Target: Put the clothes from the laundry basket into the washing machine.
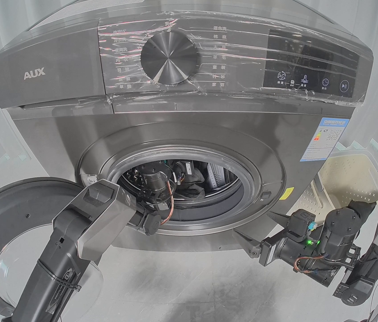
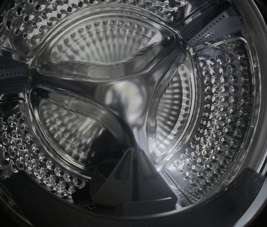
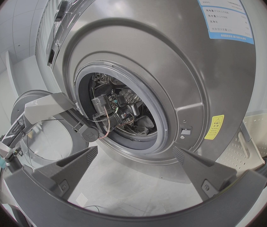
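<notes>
The grey washing machine (image 1: 189,126) stands with its round door (image 1: 5,229) swung open to the left. My left arm goes through the opening, its wrist (image 1: 153,182) inside the drum. In the left wrist view my left gripper (image 2: 136,161) has its two dark fingers pressed together, shut, with nothing visible between them, facing the shiny drum back wall (image 2: 120,89). A dark garment (image 1: 195,191) lies low in the drum (image 3: 144,123). My right gripper (image 1: 260,231) hangs open and empty in front of the machine's lower right, beside the cream laundry basket (image 1: 354,175).
The basket (image 3: 263,133) stands against the machine's right side, its inside partly hidden from me. Bare grey floor (image 1: 189,282) lies in front of the machine. The open door takes up the space at the lower left. A rubber seal (image 3: 168,123) rings the opening.
</notes>
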{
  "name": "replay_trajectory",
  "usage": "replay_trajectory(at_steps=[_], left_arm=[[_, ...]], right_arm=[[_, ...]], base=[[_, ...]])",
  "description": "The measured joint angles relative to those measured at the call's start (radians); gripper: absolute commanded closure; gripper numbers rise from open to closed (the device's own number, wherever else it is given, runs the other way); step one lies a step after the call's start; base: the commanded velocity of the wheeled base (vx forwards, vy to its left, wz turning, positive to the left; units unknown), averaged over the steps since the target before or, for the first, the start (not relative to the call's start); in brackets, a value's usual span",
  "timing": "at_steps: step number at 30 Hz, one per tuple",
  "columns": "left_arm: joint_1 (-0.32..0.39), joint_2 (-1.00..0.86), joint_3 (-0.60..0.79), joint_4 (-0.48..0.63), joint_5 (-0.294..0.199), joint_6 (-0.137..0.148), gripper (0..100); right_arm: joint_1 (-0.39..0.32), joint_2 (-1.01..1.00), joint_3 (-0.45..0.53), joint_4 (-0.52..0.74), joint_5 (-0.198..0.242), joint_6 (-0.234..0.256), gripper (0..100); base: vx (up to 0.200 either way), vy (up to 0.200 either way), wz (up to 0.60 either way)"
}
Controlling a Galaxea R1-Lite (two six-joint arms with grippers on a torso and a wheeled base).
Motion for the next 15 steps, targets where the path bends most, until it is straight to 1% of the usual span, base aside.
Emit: replay_trajectory(at_steps=[4, 5, 11, 15], left_arm=[[0.009, 0.011, -0.017, 0.003, 0.005, -0.002, 100], [0.009, 0.013, -0.019, 0.003, 0.005, -0.003, 0], [0.003, 0.015, -0.006, -0.001, 0.005, -0.012, 0], [-0.008, 0.000, 0.051, 0.000, 0.004, -0.018, 0]], right_arm=[[0.000, -0.004, 0.001, 0.000, 0.000, 0.000, 0], [0.002, -0.004, 0.001, 0.000, 0.000, 0.000, 0], [0.004, -0.004, 0.002, 0.000, 0.000, 0.000, 0], [0.005, -0.004, 0.002, 0.000, 0.000, 0.000, 0]], base=[[0.000, 0.000, 0.00], [0.000, 0.000, 0.00], [0.000, 0.000, 0.00], [0.000, 0.000, 0.00]])
